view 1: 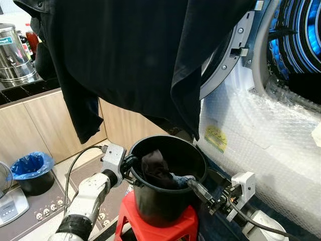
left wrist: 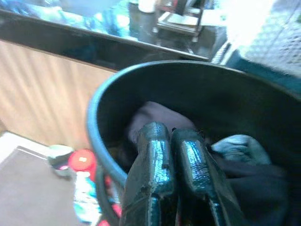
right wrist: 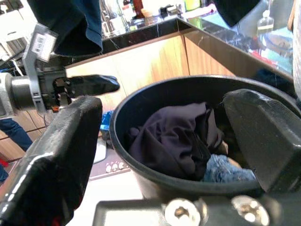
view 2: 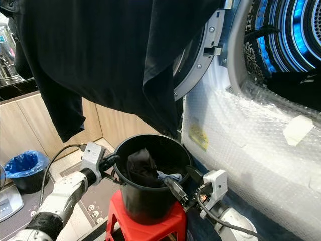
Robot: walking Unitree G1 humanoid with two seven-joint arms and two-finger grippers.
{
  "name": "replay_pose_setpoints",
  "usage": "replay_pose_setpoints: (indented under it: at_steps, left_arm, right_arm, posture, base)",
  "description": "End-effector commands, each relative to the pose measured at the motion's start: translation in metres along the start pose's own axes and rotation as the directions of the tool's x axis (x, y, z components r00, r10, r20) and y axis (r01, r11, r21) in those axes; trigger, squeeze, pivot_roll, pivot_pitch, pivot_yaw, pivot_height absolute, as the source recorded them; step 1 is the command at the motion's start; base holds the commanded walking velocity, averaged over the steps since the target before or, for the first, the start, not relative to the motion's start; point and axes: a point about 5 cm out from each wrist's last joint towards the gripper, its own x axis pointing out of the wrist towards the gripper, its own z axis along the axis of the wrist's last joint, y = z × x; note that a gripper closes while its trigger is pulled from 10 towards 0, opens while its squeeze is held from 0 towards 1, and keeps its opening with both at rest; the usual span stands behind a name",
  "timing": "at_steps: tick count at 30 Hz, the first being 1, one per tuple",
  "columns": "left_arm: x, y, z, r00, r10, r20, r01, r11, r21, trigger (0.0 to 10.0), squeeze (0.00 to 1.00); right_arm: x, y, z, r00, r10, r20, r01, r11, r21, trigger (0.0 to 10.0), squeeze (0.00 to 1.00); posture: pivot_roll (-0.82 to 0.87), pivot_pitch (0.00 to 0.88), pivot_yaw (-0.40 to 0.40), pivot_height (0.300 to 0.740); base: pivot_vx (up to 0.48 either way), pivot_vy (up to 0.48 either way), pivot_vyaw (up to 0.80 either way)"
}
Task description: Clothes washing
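Wood-grain cabinet fronts under a dark glossy counter back the scene, with a steel urn on top and a blue-lined bin on the floor. From my remote seat I see a round black plastic bucket standing upright on a red stool, its mouth facing up. Crumpled inside it lie a dark purplish-black cloth and, beside it, a scrap of blue denim-like fabric. A large black garment, soft and finely ribbed, hangs across the top of my view, its folds falling straight down to just above the bucket. At right, the washing machine front is wrapped in bubble film, its round door swung open and the drum glowing blue.

My left gripper sits at the bucket's near-left rim, glossy fingers pressed together on nothing. My right gripper is spread wide, its fingers standing either side of the bucket's mouth at the right rim.
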Motion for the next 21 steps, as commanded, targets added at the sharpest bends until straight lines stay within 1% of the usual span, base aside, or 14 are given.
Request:
replay_pose_setpoints:
  at_steps: [1,3,4,6,10,12,15,18,21]
  left_arm:
    - [0.003,-0.001,0.000,0.999,-0.037,-0.015,0.036,0.998,-0.052,10.0,0.00]
    - [0.004,-0.001,-0.002,0.999,-0.031,-0.044,0.025,0.991,-0.130,10.0,0.00]
    - [0.005,-0.001,-0.002,0.998,-0.041,-0.044,0.034,0.987,-0.160,10.0,0.00]
    - [0.005,-0.001,-0.002,0.998,-0.045,-0.043,0.037,0.985,-0.166,10.0,0.00]
    - [0.006,-0.002,-0.009,0.995,-0.020,-0.095,-0.002,0.974,-0.227,10.0,0.00]
    - [0.006,-0.002,-0.013,0.992,0.005,-0.128,-0.035,0.971,-0.236,10.0,0.00]
    - [0.006,-0.002,-0.021,0.979,0.027,-0.201,-0.080,0.963,-0.259,10.0,0.00]
    - [0.004,-0.001,-0.026,0.963,0.039,-0.268,-0.110,0.961,-0.254,10.0,0.00]
    - [0.002,0.000,-0.030,0.950,0.037,-0.311,-0.116,0.963,-0.242,10.0,0.00]
  right_arm:
    - [0.001,0.000,0.007,1.000,0.006,0.012,-0.006,1.000,-0.013,10.0,0.00]
    - [0.000,0.001,0.008,1.000,0.005,0.013,-0.005,1.000,-0.016,10.0,0.00]
    - [-0.001,0.001,0.008,1.000,0.002,0.012,-0.002,1.000,-0.020,10.0,0.00]
    - [-0.002,0.001,0.008,1.000,0.001,0.012,-0.001,1.000,-0.021,10.0,0.00]
    - [-0.005,-0.003,0.009,1.000,-0.023,0.015,0.023,0.999,-0.023,10.0,0.00]
    - [-0.006,-0.003,0.009,1.000,-0.026,0.016,0.026,0.999,-0.024,10.0,0.00]
    - [-0.006,-0.003,0.010,0.999,-0.032,0.019,0.032,0.999,-0.024,10.0,0.00]
    - [-0.006,-0.003,0.009,0.999,-0.033,0.018,0.034,0.999,-0.025,10.0,0.00]
    - [-0.006,-0.002,0.009,0.999,-0.032,0.015,0.032,0.999,-0.026,10.0,0.00]
  posture:
    - [-0.09,0.000,-0.027,0.740]
    - [-0.09,0.000,-0.026,0.740]
    - [-0.10,0.000,-0.023,0.740]
    - [-0.10,0.000,-0.023,0.740]
    - [-0.11,0.000,-0.014,0.740]
    - [-0.11,0.000,-0.013,0.740]
    - [-0.11,0.000,-0.010,0.740]
    - [-0.11,0.000,-0.008,0.740]
    - [-0.11,0.000,-0.007,0.740]
  base:
    - [0.000,0.000,0.00]
    - [0.000,0.000,0.00]
    - [0.000,0.000,0.00]
    - [0.000,0.000,0.00]
    - [0.000,0.000,0.00]
    - [0.000,0.000,0.00]
    - [0.000,0.000,0.00]
    - [0.000,0.000,0.00]
    - [0.000,0.000,0.00]
